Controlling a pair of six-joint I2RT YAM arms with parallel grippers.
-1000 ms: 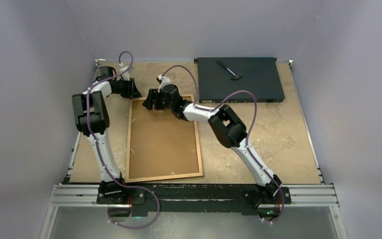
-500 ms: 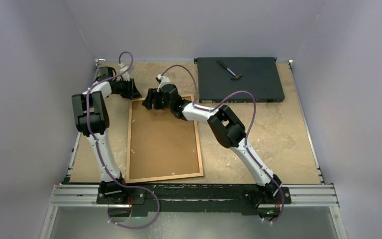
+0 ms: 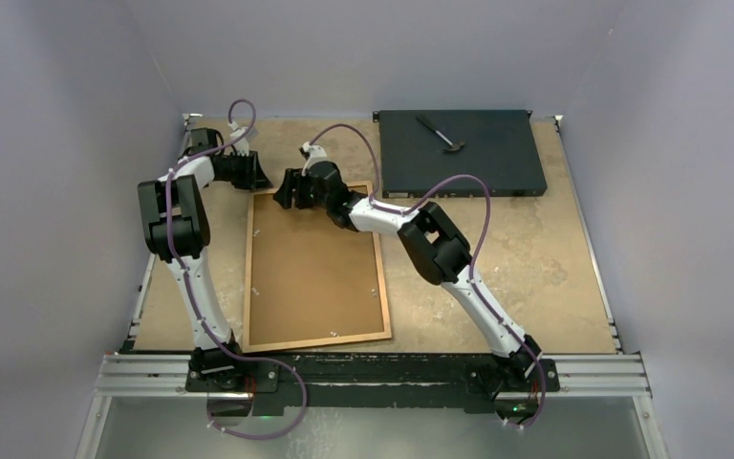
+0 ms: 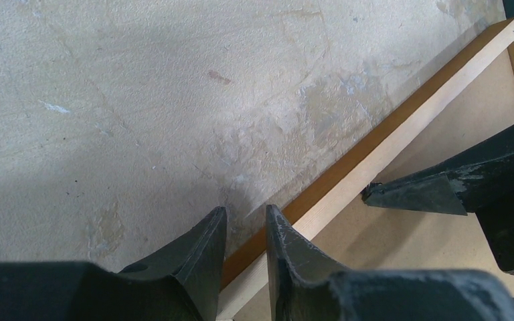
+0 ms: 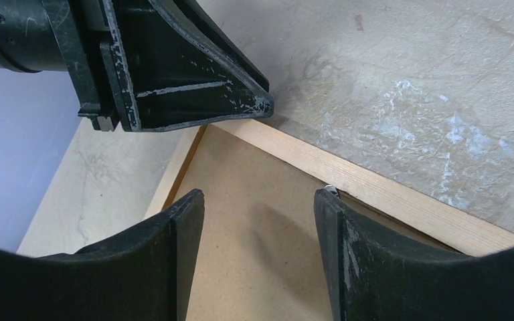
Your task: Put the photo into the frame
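A brown hardboard backing sheet (image 3: 315,268) hides whatever lies in the thin orange-brown wooden frame (image 3: 383,277); the right gripper (image 3: 285,194) covers part of its far rail. The small dark tool (image 3: 441,134) on the flat black box (image 3: 483,167) is a hammer.

Right tool (image 3: 286,194) slightly farther out.

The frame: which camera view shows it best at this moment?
The top external view: it shows almost the whole frame lying flat. The left wrist view catches only one rail and a corner of the frame; the right wrist view, only a corner and parts of the two rails that meet there.
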